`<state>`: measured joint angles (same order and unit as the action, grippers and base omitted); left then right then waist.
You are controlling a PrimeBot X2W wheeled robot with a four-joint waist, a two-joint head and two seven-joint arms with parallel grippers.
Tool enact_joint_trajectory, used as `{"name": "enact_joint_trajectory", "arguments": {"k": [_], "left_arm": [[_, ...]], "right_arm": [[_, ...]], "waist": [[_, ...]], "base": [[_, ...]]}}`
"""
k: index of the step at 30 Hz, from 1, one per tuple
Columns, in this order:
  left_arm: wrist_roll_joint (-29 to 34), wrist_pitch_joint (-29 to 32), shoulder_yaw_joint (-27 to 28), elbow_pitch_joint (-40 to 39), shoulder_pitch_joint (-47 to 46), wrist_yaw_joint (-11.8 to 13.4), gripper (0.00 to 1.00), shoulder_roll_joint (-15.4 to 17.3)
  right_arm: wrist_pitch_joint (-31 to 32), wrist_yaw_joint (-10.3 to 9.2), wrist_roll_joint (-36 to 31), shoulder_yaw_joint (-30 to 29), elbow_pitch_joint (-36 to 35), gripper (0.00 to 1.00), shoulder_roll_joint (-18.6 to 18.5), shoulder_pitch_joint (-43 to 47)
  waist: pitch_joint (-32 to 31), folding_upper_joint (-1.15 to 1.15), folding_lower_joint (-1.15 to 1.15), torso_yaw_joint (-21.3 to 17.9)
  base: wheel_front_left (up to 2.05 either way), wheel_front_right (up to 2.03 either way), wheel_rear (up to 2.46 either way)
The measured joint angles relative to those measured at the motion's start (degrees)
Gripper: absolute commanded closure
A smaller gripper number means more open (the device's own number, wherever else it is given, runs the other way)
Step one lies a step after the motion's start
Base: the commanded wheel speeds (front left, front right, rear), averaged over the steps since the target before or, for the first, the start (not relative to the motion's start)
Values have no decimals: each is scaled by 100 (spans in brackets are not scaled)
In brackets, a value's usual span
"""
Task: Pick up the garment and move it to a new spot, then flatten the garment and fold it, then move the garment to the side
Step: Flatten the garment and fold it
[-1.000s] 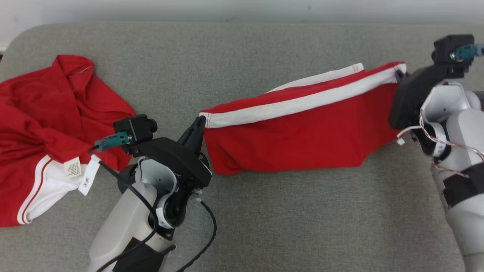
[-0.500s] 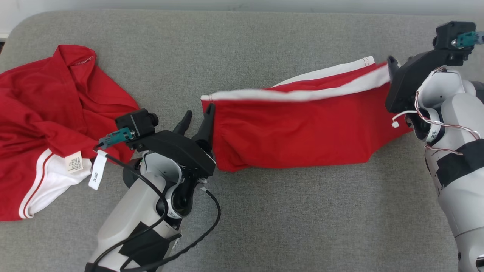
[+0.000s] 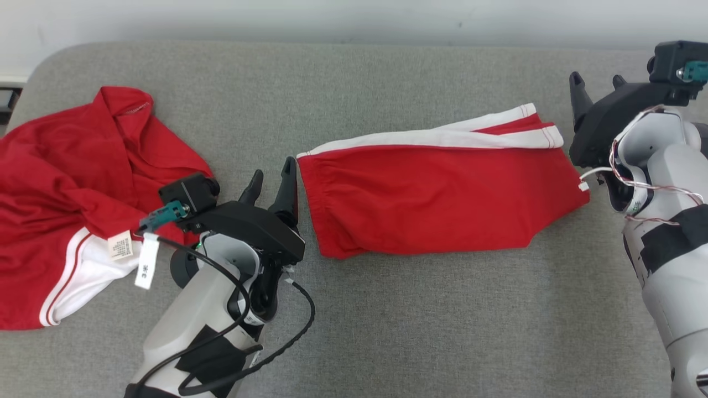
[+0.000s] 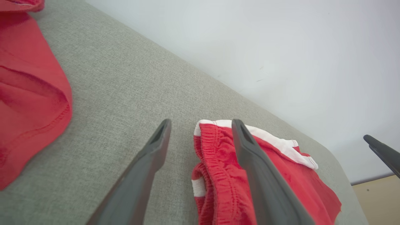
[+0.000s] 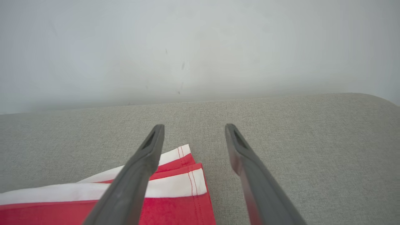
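The garment [image 3: 437, 199], red shorts with white side stripes, lies folded and flat on the grey padded surface [image 3: 387, 309], held by nothing. My left gripper [image 3: 272, 171] is open just left of the waistband end, its right finger close beside the cloth. In the left wrist view the left gripper [image 4: 201, 122] stands open over the waistband corner of the garment [image 4: 300, 175]. My right gripper [image 3: 596, 80] is open, above and to the right of the garment's hem end. In the right wrist view the right gripper [image 5: 194, 126] is open, with the striped corner of the garment [image 5: 178, 187] below it.
A second red garment [image 3: 72, 182] with white trim and a label [image 3: 146, 260] lies crumpled at the left, also in the left wrist view [image 4: 28, 93]. A pale wall [image 3: 354, 16] runs behind the surface. A right gripper finger [image 4: 381, 153] shows at the left wrist view's edge.
Both grippers have opened and let go of the garment's ends. The garment has dropped flat onto the surface. The right gripper has lifted away from the hem. The head camera has shifted.
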<state>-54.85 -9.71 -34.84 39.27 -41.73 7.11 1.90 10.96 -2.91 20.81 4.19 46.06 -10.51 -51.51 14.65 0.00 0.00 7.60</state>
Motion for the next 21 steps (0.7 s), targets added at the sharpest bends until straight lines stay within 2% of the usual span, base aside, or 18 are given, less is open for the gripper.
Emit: {"name": "enact_joint_trajectory", "arguments": {"k": [6, 11, 16, 19, 21], "left_arm": [[15, -20, -263, 33, 96, 0, 0, 4], [54, 145, -505, 33, 532, -7, 0, 7], [76, 247, -665, 47, 945, -14, 0, 82], [97, 394, -845, 43, 1178, -160, 0, 213], [152, 444, -927, 29, 1267, -159, 0, 252]], "right_arm": [[-266, 196, 3, 9, 92, 0, -119, 250], [-377, 293, 1, 62, 209, 0, -143, 702], [-475, 304, 0, 107, 212, 0, -99, 1151], [-498, 349, 10, 110, 223, 0, -2, 1556], [-490, 350, 46, 105, 207, 0, 34, 1720]], "waist": [[-310, 0, 0, -3], [-634, 0, 0, -16], [-980, -1, -1, -49], [-1239, 0, -1, -86], [-1338, -1, -2, -108]], "base": [[0, 0, 0], [0, 0, 0], [0, 0, 0], [0, 0, 0], [0, 0, 0]]}}
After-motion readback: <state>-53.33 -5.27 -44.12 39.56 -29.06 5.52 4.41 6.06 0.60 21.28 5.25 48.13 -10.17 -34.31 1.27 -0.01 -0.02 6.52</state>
